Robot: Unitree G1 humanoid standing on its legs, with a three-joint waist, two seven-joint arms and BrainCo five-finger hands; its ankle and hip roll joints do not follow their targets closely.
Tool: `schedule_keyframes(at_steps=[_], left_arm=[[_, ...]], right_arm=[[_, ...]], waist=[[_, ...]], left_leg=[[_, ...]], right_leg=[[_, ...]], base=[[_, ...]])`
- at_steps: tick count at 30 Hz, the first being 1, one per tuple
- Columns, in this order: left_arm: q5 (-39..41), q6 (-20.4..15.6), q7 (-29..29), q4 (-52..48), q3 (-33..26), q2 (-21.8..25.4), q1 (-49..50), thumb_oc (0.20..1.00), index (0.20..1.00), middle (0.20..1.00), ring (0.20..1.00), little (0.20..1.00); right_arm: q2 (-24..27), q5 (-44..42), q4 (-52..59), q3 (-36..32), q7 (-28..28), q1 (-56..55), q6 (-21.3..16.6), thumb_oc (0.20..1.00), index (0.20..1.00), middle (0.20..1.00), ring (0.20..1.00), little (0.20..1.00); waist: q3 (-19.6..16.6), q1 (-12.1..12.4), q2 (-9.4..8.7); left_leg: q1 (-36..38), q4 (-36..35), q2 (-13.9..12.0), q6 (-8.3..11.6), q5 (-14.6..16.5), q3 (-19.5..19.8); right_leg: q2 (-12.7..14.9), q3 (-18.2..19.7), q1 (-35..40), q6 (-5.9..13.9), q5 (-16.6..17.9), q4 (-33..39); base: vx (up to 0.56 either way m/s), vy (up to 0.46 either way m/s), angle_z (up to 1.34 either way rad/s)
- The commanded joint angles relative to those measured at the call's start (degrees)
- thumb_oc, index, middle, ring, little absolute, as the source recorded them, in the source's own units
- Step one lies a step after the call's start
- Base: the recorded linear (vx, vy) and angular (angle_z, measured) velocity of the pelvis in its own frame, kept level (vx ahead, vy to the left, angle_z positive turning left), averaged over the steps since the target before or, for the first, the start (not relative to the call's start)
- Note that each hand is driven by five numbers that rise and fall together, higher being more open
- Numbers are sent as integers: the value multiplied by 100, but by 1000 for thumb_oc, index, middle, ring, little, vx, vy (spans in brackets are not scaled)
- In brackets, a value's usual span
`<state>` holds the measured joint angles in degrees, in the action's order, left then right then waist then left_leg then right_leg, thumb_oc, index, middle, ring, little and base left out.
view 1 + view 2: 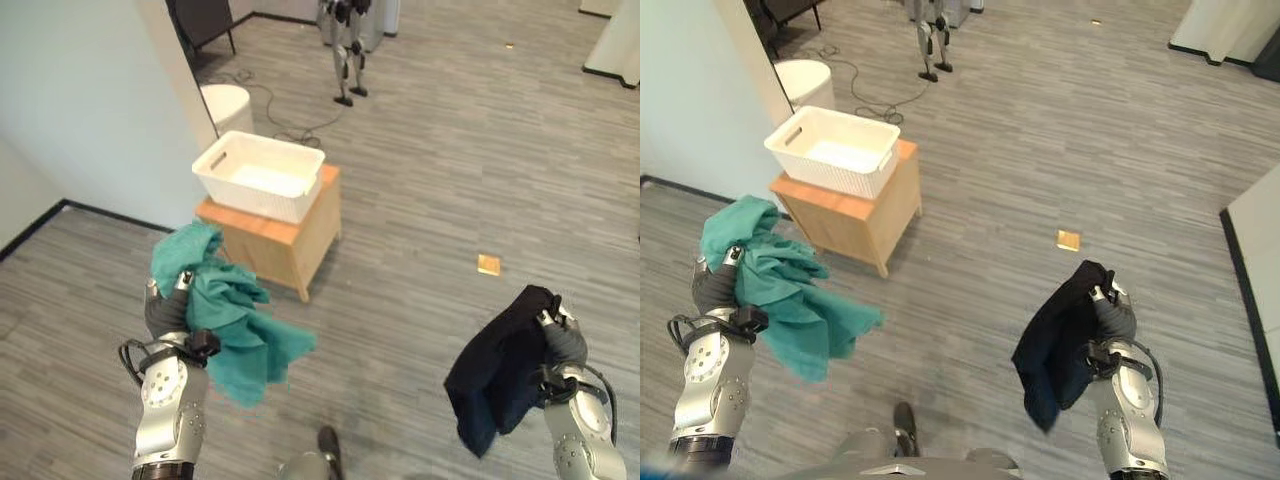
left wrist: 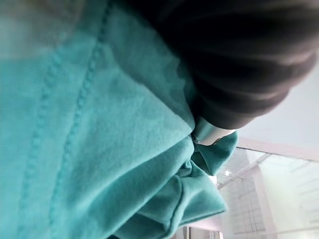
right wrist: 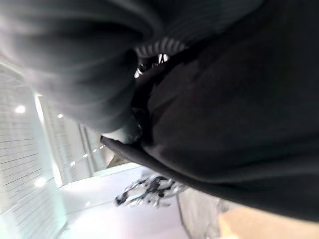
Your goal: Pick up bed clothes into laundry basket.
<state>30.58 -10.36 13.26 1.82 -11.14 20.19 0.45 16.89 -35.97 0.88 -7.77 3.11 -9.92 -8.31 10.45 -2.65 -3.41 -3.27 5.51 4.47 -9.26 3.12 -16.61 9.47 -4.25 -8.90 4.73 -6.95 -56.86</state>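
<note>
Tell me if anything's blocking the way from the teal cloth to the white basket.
Nothing visible. The left hand holds the teal cloth up, and bare floor lies between it and the white basket on the wooden table.

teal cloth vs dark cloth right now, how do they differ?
Colour: the teal green cloth is bright, the dark navy cloth near black. Holder: the teal cloth hangs from the left hand, the dark cloth from the right hand. Shape: the teal cloth spreads out crumpled, the dark cloth hangs in a narrower fold. Both are held up off the floor, neither in the white plastic laundry basket.
</note>
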Motion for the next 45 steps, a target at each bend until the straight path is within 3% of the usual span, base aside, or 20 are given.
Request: schedule_keyframes(at_steps=[1,3,5,7,8,9,10,12,15,19,22,23,26,30,34,37,41,43,45], left_arm=[[-173,-343,-90,-586,171,482,-250,200,200,200,200,200],[-145,-335,-179,-632,224,458,-238,200,200,200,200,200],[-89,-304,-277,-592,302,356,-227,200,200,200,200,200],[-120,-321,-291,-508,368,331,-246,200,200,200,200,200],[-146,-330,-290,-496,431,301,-266,200,200,200,200,200],[-213,-343,-295,-515,469,287,-296,200,200,200,200,200],[-242,-311,-400,-536,547,257,-323,200,200,200,200,200],[-201,-342,-446,-606,550,229,-345,200,200,200,200,200],[50,-397,-392,-537,600,98,-495,200,200,200,200,200],[130,-376,-391,-635,643,28,-467,200,200,200,200,200],[125,-372,-347,-748,595,40,-449,200,200,200,200,200],[-122,-368,-299,-800,542,125,-343,200,200,200,200,200],[-156,-335,-317,-754,197,157,-24,200,200,200,200,200],[-261,-425,-33,-516,-483,267,261,200,200,200,200,200],[-555,-356,-23,-438,-620,654,116,200,200,200,200,200],[-887,-352,-184,-445,-488,1281,-228,200,200,200,200,200],[-866,-348,-316,-166,-66,1752,-943,200,200,200,200,200],[-844,-298,-426,229,388,2350,-1780,200,200,200,200,200],[-665,-290,-508,464,687,2581,-2221,200,200,200,200,200]], right_arm=[[145,197,334,-142,-153,200,-317,200,200,200,200,200],[162,253,342,-212,-183,94,-292,200,200,200,200,200],[151,296,284,-349,-150,-4,-303,200,200,200,200,200],[160,293,307,-431,-181,-137,-294,200,200,200,200,200],[200,308,317,-437,-196,-163,-301,200,200,200,200,200],[261,363,323,-450,-221,-170,-322,200,200,200,200,200],[315,367,359,-481,-270,-200,-269,200,200,200,200,200],[355,349,382,-463,-363,-175,-302,200,200,200,200,200],[432,128,265,-564,-215,-34,-444,200,200,200,200,200],[585,48,272,-533,-287,-39,-452,200,200,200,200,200],[641,34,259,-635,-195,-27,-452,200,200,200,200,200],[696,221,308,-731,-200,-70,-470,200,200,200,200,200],[742,281,461,-766,-316,-234,-354,200,200,200,200,200],[639,511,511,-1038,-377,-436,-340,200,200,200,200,200],[595,616,512,-1004,-421,-435,-288,200,200,200,200,200],[618,533,506,-645,-592,-171,-282,200,200,200,200,200],[665,549,420,-84,-927,-124,-106,200,200,200,200,200],[779,593,366,331,-1181,-165,45,200,200,200,200,200],[807,587,305,501,-1289,-168,94,200,200,200,200,200]], waist=[[428,-265,245],[450,-387,274],[420,-575,160],[357,-773,130],[333,-803,102],[303,-831,89],[245,-863,78],[179,-815,-4],[118,-802,21],[204,-715,-59],[324,-599,-167],[315,-482,-57],[283,-448,-3],[129,-511,125],[50,-535,182],[24,-568,206],[-31,-616,183],[-65,-722,197],[-62,-773,197]], left_leg=[[387,-35,-875,705,-97,191],[555,-82,-879,756,-21,256],[895,-155,-783,947,182,323],[1301,-388,-848,1134,251,411],[1413,-466,-870,1172,255,428],[1490,-481,-901,1189,251,452],[1488,-398,-938,1204,263,638],[1530,-504,-994,1237,255,753],[1315,-166,-1234,1373,153,839],[619,1293,-1446,1555,-399,1070],[-134,768,-1615,1459,-284,558],[-217,109,-1613,1545,-534,445],[-149,76,-1532,1603,-502,703],[136,-524,-1312,1518,-517,529],[380,-937,-1189,1478,-607,362],[499,-934,-1163,1443,-543,184],[677,-994,-1148,1430,-488,22],[751,-993,-1164,1449,-468,-74],[797,-984,-1174,1460,-434,-109]], right_leg=[[-118,188,-296,319,915,1773],[-123,98,-461,269,766,2139],[98,13,-771,302,827,3628],[-10,-145,-646,498,988,4973],[-63,-267,-583,563,1058,5139],[-118,-302,-566,565,1060,5090],[-244,11,-410,515,916,4948],[-330,201,-390,440,964,4811],[-383,104,-311,282,788,4716],[-478,-186,274,-32,619,5104],[-280,-435,628,55,567,5440],[-275,-475,760,125,519,5498],[-202,-331,802,144,485,5511],[-107,-250,871,208,496,5590],[-62,-193,821,308,568,5660],[-54,-37,746,394,728,5765],[-50,88,769,448,828,5877],[-63,137,761,490,890,5949],[-73,151,800,512,904,6004]], base=[[472,166,15],[429,33,61],[593,-76,73],[562,-100,55],[407,-113,51],[331,-130,40],[280,-142,53],[228,-180,110],[235,-233,41],[152,-177,31],[144,-12,34],[229,125,69],[156,109,-27],[194,194,-28],[68,123,-21],[27,96,-15],[29,40,-25],[17,20,-12],[13,7,-12]])
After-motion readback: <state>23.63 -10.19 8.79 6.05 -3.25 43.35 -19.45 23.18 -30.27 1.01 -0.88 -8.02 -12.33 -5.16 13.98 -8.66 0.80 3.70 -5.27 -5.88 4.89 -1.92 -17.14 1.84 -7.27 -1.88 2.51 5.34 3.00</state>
